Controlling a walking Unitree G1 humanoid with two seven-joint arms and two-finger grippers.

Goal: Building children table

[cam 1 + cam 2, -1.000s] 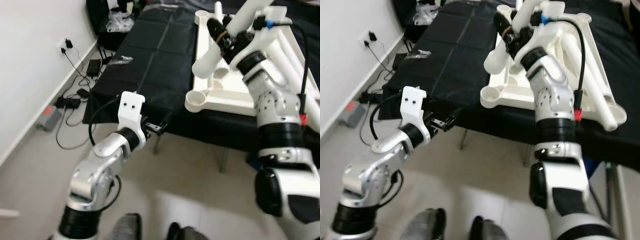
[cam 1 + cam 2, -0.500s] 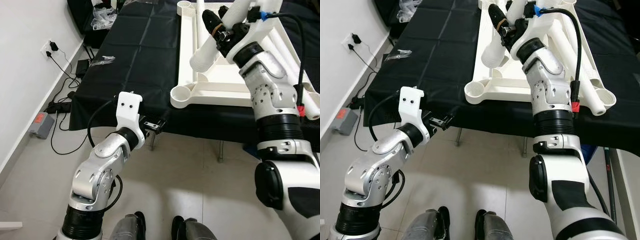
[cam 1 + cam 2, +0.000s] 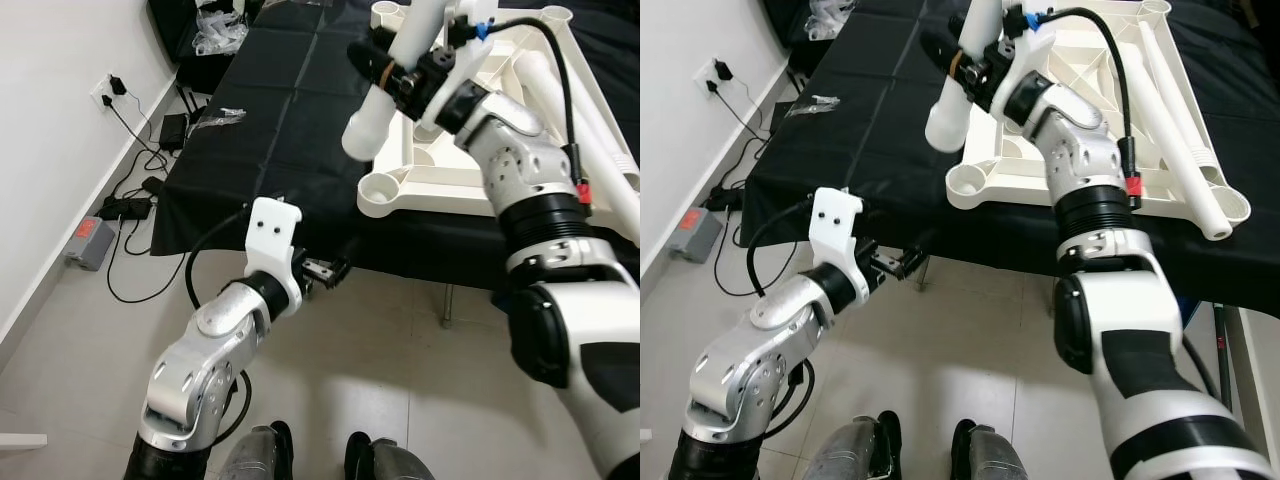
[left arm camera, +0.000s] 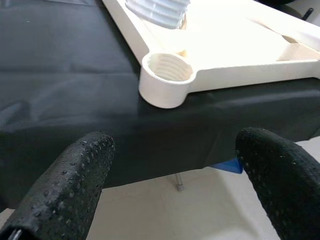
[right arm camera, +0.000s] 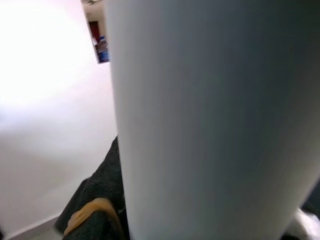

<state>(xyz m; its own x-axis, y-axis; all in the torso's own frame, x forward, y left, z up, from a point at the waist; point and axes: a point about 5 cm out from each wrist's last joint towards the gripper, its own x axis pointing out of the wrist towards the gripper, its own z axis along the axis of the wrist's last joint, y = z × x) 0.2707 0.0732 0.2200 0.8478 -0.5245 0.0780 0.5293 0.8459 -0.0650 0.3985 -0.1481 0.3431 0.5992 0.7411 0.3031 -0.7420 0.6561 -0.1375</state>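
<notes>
Step in hand: fitting a leg to the upturned white tabletop (image 3: 470, 175), which lies on the black-covered counter (image 3: 290, 110).
Right end effector (image 3: 395, 75): closed around a white leg (image 3: 385, 85), held tilted in the air over the tabletop's left edge, its lower end hanging above the black cover, left of and beyond the near-left socket (image 3: 385, 192).
Left end effector (image 3: 335, 270): low, in front of the counter's near edge; its fingers (image 4: 82, 170) stand wide apart with nothing between them, facing the socket from below.
Other legs: long white tubes (image 3: 1185, 120) lie on the right side of the tabletop.
Next move, as I judge it: bring the leg's lower end right and nearer over the threaded socket, set it upright, lower it in and turn it.
Risk: a tilted leg may catch the thread askew or nudge the tabletop.
Hard to make out: the leg's top is cut off by the frame; how the right fingers sit on it is mostly hidden behind the tube.
On the floor: cables and a power strip (image 3: 125, 208) by the left wall.
</notes>
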